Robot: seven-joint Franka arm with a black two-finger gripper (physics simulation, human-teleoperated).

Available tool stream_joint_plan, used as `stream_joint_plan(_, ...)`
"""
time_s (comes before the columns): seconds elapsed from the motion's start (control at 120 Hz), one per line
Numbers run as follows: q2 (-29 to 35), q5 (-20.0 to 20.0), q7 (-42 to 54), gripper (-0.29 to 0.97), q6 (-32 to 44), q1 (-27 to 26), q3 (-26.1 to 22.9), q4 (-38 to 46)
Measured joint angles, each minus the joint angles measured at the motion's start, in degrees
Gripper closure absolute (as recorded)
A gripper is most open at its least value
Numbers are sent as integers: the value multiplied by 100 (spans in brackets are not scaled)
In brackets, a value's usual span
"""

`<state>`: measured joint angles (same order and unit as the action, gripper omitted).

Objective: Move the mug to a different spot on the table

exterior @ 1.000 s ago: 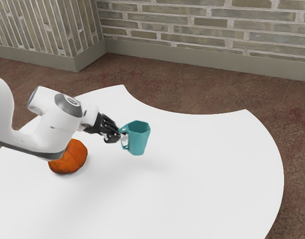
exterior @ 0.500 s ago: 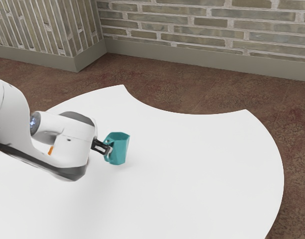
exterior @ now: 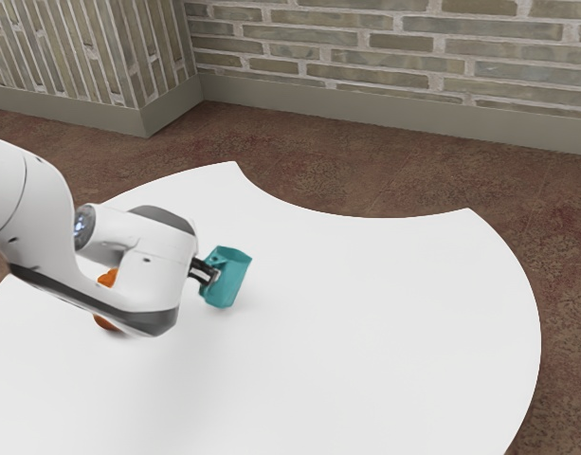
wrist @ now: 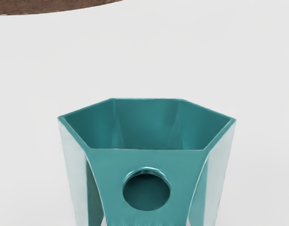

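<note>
Teal hexagonal mug is clenched at its handle by black tool, tilted, low over white desk, near orange rounded lump. Risk: tipping could be caused if released while tilted.

The arm reaches low and level, its pincer clamped on the mug.

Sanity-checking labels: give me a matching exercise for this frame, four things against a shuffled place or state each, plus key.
Things:
1. teal mug
2. orange object
3. table
4. brick wall

Places or states:
A. partly hidden behind the white arm
B. white, with a curved edge
C. tilted, held at the fingers
D. at the back, beyond the brown floor

Pairs: 1-C, 2-A, 3-B, 4-D
</note>
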<state>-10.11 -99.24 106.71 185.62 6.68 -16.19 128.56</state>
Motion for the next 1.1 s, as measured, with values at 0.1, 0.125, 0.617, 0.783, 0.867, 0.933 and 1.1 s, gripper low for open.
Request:
stream_joint_plan(0.1,-34,-18,1,64,-45,-61,-6,-158)
stream_joint_plan(0.125,-60,-21,1,64,-62,-63,-7,-193)
stream_joint_plan(0.617,-377,-204,6,64,-303,-49,-6,-368)
stream_joint_plan(0.783,-280,-403,8,63,-335,-127,-6,-121)
stream_joint_plan(0.867,-261,-458,9,63,-346,-126,-3,-3)
stream_joint_plan(0.933,-235,-483,11,63,-352,-92,1,80)
stream_joint_plan(1.1,-232,-508,17,62,-359,-70,9,199)
